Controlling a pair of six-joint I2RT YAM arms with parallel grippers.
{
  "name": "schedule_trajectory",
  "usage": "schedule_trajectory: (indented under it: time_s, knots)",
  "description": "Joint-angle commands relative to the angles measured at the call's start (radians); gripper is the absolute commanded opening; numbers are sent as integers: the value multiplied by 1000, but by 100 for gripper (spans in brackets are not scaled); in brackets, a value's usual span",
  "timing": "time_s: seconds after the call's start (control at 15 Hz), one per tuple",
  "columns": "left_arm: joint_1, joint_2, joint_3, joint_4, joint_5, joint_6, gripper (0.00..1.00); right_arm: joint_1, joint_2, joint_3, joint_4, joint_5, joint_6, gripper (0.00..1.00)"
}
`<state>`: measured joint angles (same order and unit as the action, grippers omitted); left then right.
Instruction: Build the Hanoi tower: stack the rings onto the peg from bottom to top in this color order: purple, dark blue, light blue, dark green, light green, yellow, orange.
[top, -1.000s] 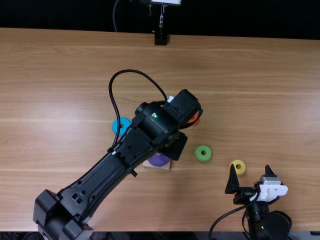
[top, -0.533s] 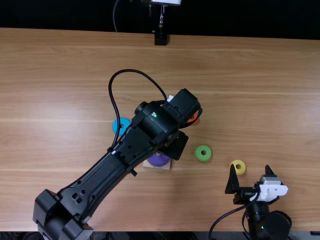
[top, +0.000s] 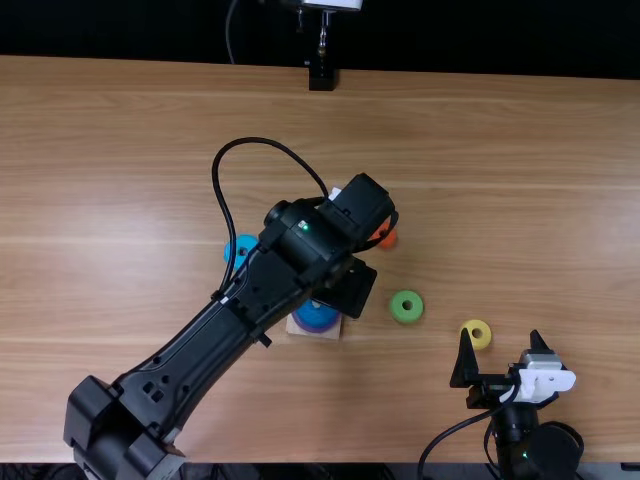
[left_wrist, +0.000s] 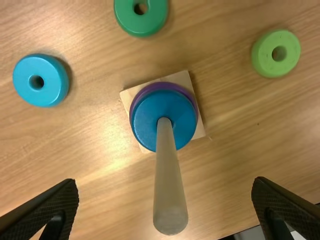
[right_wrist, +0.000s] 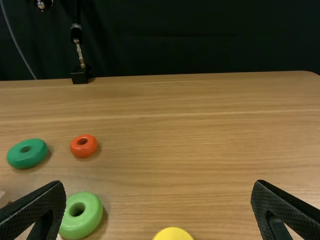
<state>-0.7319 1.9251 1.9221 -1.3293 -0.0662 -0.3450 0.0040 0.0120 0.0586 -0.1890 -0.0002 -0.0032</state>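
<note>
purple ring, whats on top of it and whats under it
On top is the dark blue ring, around the peg. Beneath the purple ring, corners of the square base show; its middle is covered.

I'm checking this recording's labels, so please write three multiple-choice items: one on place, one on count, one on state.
1. Where is the dark blue ring?
A) in a gripper
B) loose on the table
C) on the purple ring

2. How many rings are off the peg?
A) five
B) three
C) six

3. Left gripper?
A) shut on a ring
B) open
C) shut, empty

1 C: it circles the peg above purple.
2 A: light blue, dark green, light green, orange and yellow lie loose.
3 B: its fingers stand wide apart.
</note>
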Motion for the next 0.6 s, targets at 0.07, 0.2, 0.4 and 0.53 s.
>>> schedule_trajectory:
  time_s: [0.07,0.2,0.4,0.53]
  knots:
    - [39,-5,23,98,5,-3,100,-6,-12,-42,-64,11,-6,100]
    - [77,-8,25,243,4,-1,100,-6,-12,-42,-64,11,-6,100]
    - [175,-26,14,396,-6,6,100,-2,-12,-42,-64,11,-6,100]
    - [259,-35,-81,405,-11,8,100,-6,-12,-42,-64,11,-6,100]
